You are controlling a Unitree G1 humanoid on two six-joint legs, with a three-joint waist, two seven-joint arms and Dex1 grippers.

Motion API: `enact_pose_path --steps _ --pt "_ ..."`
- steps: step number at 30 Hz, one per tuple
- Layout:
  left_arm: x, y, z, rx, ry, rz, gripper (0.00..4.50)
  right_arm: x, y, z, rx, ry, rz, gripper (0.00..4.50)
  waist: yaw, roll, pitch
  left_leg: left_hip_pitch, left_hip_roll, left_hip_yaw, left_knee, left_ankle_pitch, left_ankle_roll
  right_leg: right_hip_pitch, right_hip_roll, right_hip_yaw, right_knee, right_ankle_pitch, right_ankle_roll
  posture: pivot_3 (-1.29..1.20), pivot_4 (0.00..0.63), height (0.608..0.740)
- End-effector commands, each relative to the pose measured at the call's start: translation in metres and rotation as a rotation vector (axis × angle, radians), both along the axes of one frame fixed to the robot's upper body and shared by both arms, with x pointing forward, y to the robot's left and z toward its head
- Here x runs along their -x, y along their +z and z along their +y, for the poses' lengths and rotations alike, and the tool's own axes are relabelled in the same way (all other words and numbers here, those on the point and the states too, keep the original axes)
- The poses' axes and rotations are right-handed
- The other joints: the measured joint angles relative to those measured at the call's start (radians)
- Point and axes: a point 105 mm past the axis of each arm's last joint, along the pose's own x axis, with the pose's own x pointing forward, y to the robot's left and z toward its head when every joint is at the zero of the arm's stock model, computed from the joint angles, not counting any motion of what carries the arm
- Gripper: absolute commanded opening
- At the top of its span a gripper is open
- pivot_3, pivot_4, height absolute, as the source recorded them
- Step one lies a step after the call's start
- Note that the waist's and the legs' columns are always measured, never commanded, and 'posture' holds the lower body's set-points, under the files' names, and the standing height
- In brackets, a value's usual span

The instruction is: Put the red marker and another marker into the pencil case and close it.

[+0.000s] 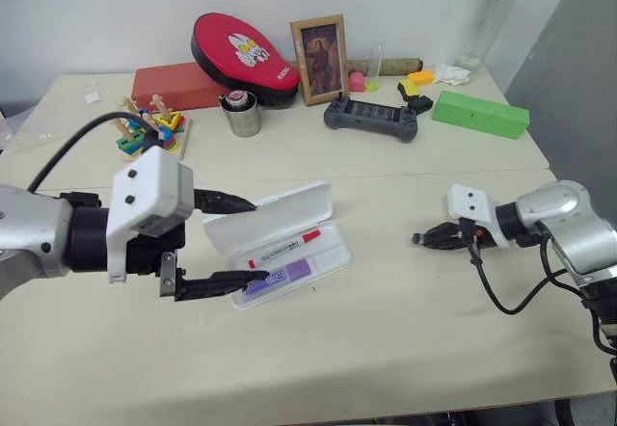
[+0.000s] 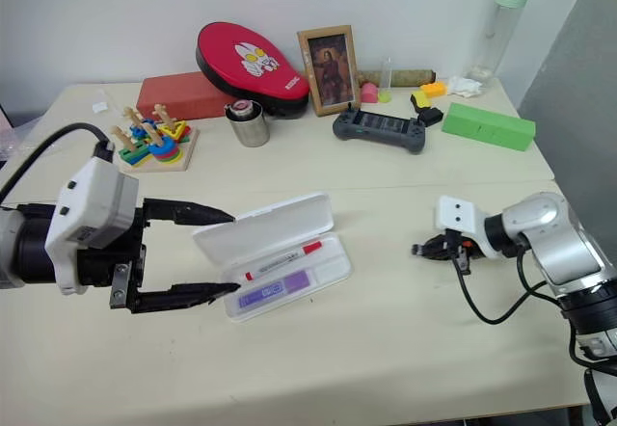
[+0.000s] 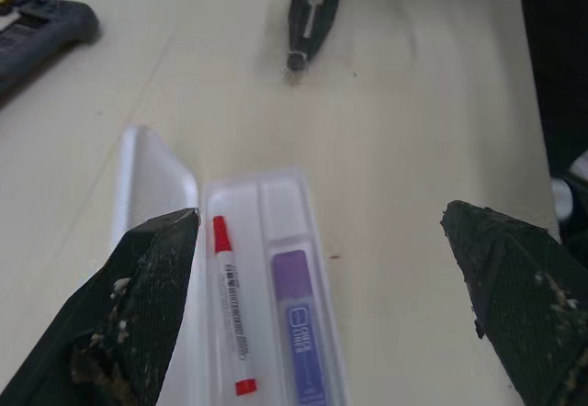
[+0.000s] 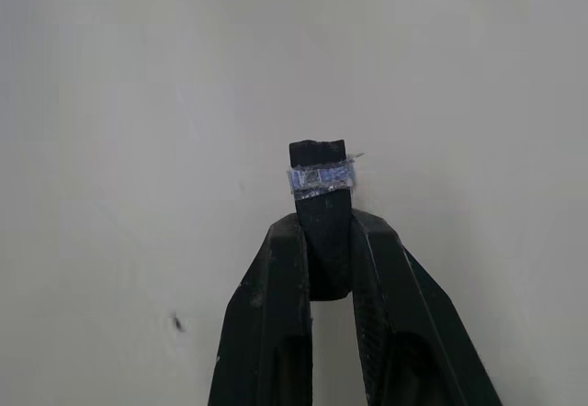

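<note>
The case (image 1: 289,238) lies open on the tabletop (image 1: 405,320), its lid (image 1: 265,216) folded back on the far side and its tray toward the robot. Both pens are already in the tray, each in its own compartment: the red marker (image 1: 284,249) in the slot nearer the lid, the purple marker (image 1: 280,277) in the slot nearer the robot. Both run parallel to the case's long axis, which slants across the tabletop from the near left to the far right. What seems left is shutting the lid, and that turns on the hinge line along that same long axis: the lid has to swing over toward the robot. The left gripper (image 1: 231,243) is much the nearer, hanging over the left end of the case with its fingers spread wide and empty, one above the lid edge and the other above the tray by the purple marker, so the case's short width lies between them. The right gripper (image 1: 432,237) sits well to the right of the case, pointing at it, closed on a small dark piece (image 4: 318,181) banded with shiny tape.
</note>
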Motion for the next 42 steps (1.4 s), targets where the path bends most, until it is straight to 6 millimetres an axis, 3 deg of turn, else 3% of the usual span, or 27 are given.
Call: enact_pose_path --steps 1,8,14,19,28,29,34,37,42 --pt "-0.005 0.016 0.008 0.033 0.069 -0.080 4.50 0.012 0.024 0.036 -0.042 0.173 -0.089 0.25 0.000 0.000 0.000 0.000 0.000 0.000 0.000 0.000 0.000 0.000 0.000 0.000 0.000 0.000 0.000 0.00 0.150 0.740" --pt "-0.011 0.021 0.016 0.031 0.129 -0.122 4.50 0.019 0.024 0.096 -0.088 0.377 -0.162 0.25 0.000 0.000 0.000 0.000 0.000 0.000 0.000 0.000 0.000 0.000 0.000 0.000 0.000 0.000 0.000 0.00 0.150 0.740" --pt "-0.013 0.021 0.016 0.026 0.136 -0.131 4.50 0.012 0.015 0.127 -0.095 0.436 -0.195 0.25 -0.003 0.000 0.000 0.000 0.000 -0.001 0.000 0.001 -0.001 0.000 0.000 0.000 0.000 0.000 0.000 0.00 0.150 0.740" --pt "-0.013 0.021 0.017 0.022 0.141 -0.135 4.50 0.006 0.006 0.135 -0.081 0.451 -0.209 0.25 -0.001 0.000 0.000 0.000 0.000 -0.001 0.000 0.001 -0.001 0.000 0.000 -0.001 0.000 0.000 0.000 0.00 0.150 0.740" --pt "-0.014 0.021 0.017 0.025 0.146 -0.143 4.50 0.000 -0.006 0.129 -0.031 0.477 -0.211 0.25 -0.001 0.000 0.000 0.000 0.000 -0.001 0.000 0.001 -0.001 0.000 0.000 -0.001 0.000 0.000 0.000 0.00 0.150 0.740" --pt "-0.014 0.021 0.017 0.026 0.146 -0.144 4.50 0.000 -0.006 0.129 -0.029 0.479 -0.212 0.81 -0.001 0.000 0.000 0.000 0.000 -0.001 0.000 0.001 -0.001 0.000 0.000 -0.001 0.000 0.000 0.000 0.00 0.150 0.740" --pt "-0.014 0.020 0.017 0.031 0.147 -0.145 4.50 0.000 -0.006 0.129 -0.029 0.484 -0.214 1.87 -0.001 0.000 0.000 0.000 0.000 -0.001 0.000 0.001 -0.001 0.000 0.000 -0.001 0.000 0.000 0.000 0.00 0.150 0.740" --pt "-0.015 0.020 0.017 0.034 0.148 -0.145 4.50 0.000 -0.003 0.129 -0.035 0.483 -0.215 2.82 -0.001 0.000 0.000 0.000 0.000 -0.001 0.000 0.001 -0.001 0.000 0.000 -0.001 0.001 0.000 0.000 0.00 0.150 0.740" --pt "-0.015 0.021 0.016 0.046 0.148 -0.145 4.50 0.000 0.014 0.132 -0.101 0.454 -0.211 3.94 -0.001 0.000 0.000 0.000 0.000 -0.001 0.000 0.001 -0.002 0.000 0.000 -0.001 0.001 0.000 0.000 0.00 0.150 0.740"
